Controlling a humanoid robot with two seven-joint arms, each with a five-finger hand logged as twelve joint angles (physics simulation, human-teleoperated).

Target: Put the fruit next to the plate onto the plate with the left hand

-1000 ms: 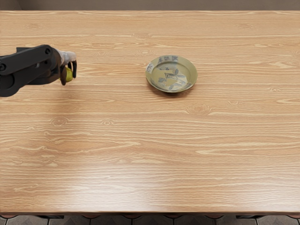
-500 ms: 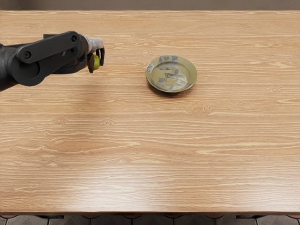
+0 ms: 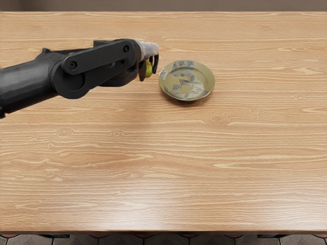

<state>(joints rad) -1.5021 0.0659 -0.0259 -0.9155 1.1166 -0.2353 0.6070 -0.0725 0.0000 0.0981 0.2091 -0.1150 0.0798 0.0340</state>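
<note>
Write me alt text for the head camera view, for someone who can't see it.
The left hand, reaching in from the left on a black arm, holds a small yellow-green fruit just left of a patterned green plate. The plate sits on the far half of a wooden table.

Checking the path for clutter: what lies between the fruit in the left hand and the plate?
Nothing: the head view shows only a narrow strip of bare table between the fruit and the plate.
</note>
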